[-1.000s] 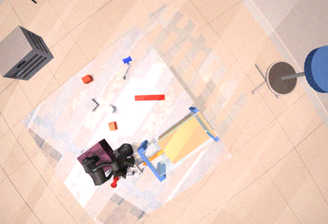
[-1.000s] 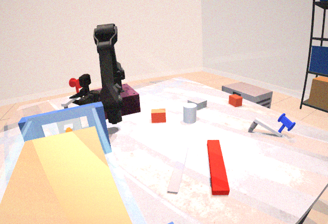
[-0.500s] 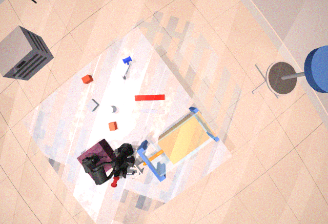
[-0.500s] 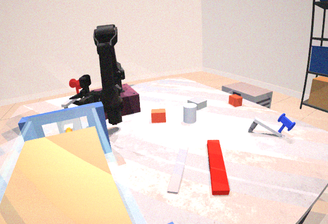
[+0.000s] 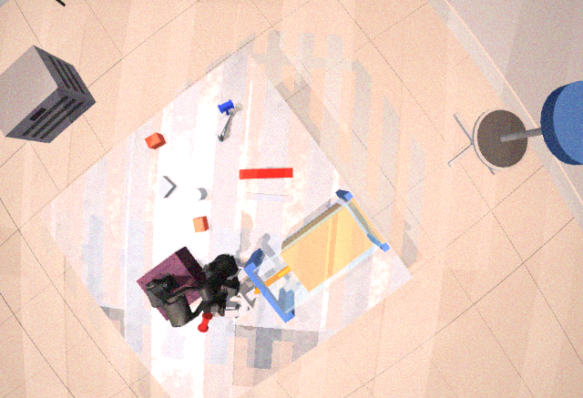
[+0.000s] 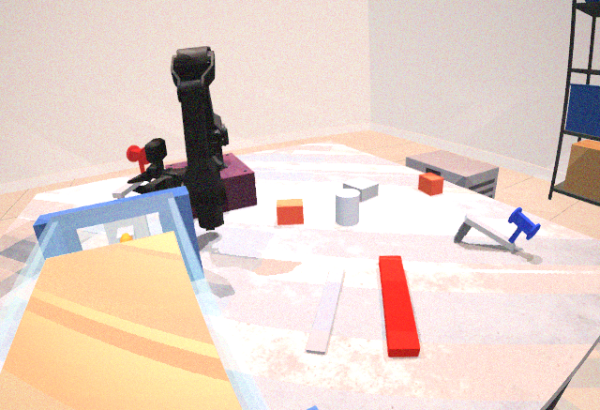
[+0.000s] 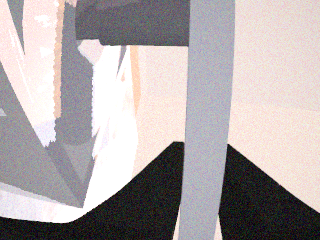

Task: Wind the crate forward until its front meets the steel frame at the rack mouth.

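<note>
My gripper point(image 5: 210, 314) point(image 6: 144, 159) point(image 7: 200, 234) is shut on the winch handle, by its grey arm. The handle's grey arm point(image 7: 208, 114) point(image 6: 123, 192) runs to a dark shaft point(image 7: 134, 20) that points down at the winch, which is mostly hidden by the arm. The orange strap point(image 5: 275, 276) point(image 6: 126, 237) runs through the blue steel frame point(image 5: 264, 285) point(image 6: 111, 206) to the tan crate point(image 5: 324, 248) point(image 6: 111, 318) under the clear guard. The crate sits flat, a short way behind the frame.
A second crank with a blue knob point(image 5: 226, 107) point(image 6: 523, 224) lies at the far side. A red bar point(image 5: 266, 173) point(image 6: 397, 303), a white strip point(image 6: 325, 315), two orange cubes point(image 5: 200, 223) point(image 5: 154, 140), a grey cylinder point(image 6: 347, 206) and the arm's purple base point(image 6: 239, 177) stand on the bench.
</note>
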Robot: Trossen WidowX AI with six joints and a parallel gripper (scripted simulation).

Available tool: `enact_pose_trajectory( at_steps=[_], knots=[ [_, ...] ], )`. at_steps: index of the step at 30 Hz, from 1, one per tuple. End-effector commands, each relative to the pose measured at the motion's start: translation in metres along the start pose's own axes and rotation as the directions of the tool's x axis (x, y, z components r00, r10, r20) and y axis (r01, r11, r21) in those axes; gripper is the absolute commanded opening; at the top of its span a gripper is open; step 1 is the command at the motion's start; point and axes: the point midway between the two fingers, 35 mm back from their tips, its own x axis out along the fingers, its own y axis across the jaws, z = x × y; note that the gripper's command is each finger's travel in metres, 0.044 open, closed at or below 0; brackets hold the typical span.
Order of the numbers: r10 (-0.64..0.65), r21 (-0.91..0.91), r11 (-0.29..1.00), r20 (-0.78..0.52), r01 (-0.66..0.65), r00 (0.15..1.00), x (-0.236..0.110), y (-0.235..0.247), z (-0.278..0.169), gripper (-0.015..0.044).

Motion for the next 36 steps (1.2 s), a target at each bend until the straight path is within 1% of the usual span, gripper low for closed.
enact_pose_trajectory(
  at_steps=[1,8,17,36],
  knots=[
    [-0.001,0.003,1.000,-0.005,0.001,1.000,-0.0002,0.0020,-0.0004,0.0000],
    [-0.001,0.003,1.000,-0.005,0.001,1.000,-0.0003,0.0033,-0.0003,0.0000],
    [-0.001,-0.002,1.000,0.000,0.001,1.000,-0.0001,0.0018,0.0003,0.0236],
    [-0.001,-0.002,1.000,0.000,0.001,1.000,-0.0001,0.0018,0.0003,0.0240]
  ],
)
